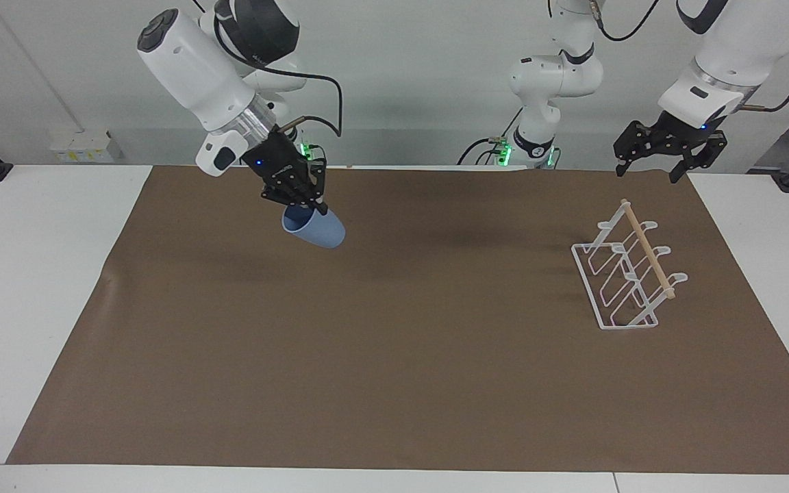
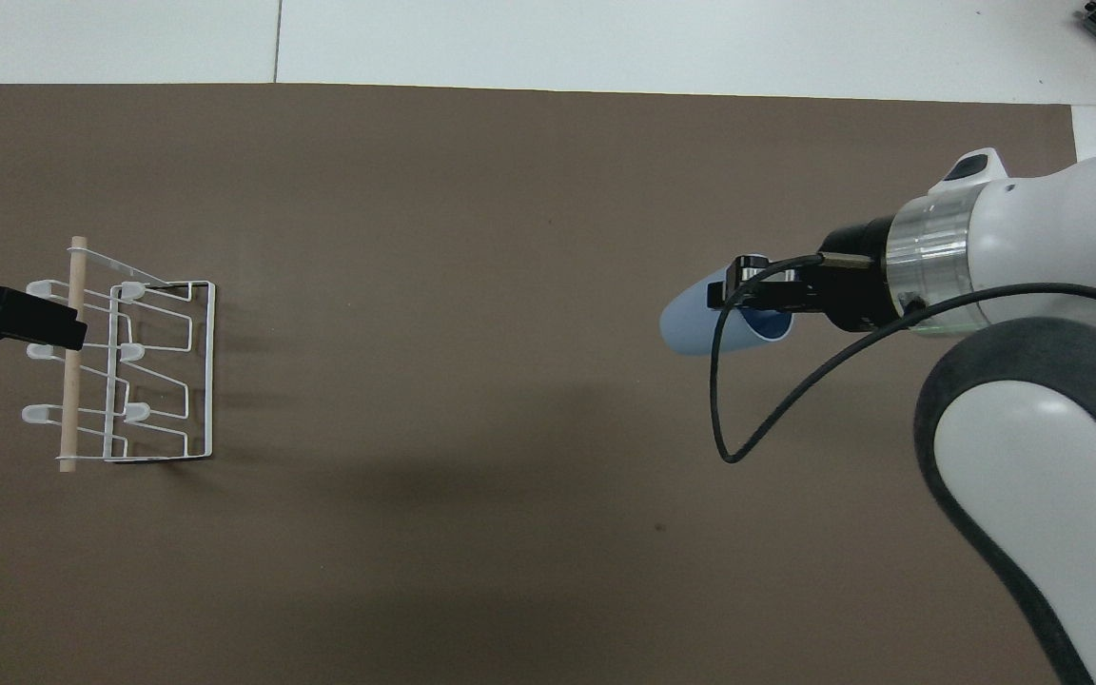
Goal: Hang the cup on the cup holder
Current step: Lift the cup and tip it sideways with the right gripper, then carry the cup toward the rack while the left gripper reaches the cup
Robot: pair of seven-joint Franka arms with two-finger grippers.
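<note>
My right gripper (image 1: 303,205) (image 2: 743,297) is shut on the rim of the light-blue cup (image 1: 319,231) (image 2: 700,325). It carries the cup tilted, high over the brown mat, its base pointing toward the left arm's end of the table. The white wire cup holder (image 1: 624,277) (image 2: 134,371) with a wooden dowel along its top stands on the mat at the left arm's end, with no cup on its prongs. My left gripper (image 1: 648,168) hangs open in the air over the mat's edge near the cup holder and waits; in the overhead view only its dark tip (image 2: 10,319) shows.
A brown mat (image 1: 394,342) (image 2: 510,533) covers most of the white table (image 1: 31,274). The right arm's black cable (image 2: 748,419) loops down beside the cup. Power sockets (image 1: 83,147) sit at the wall.
</note>
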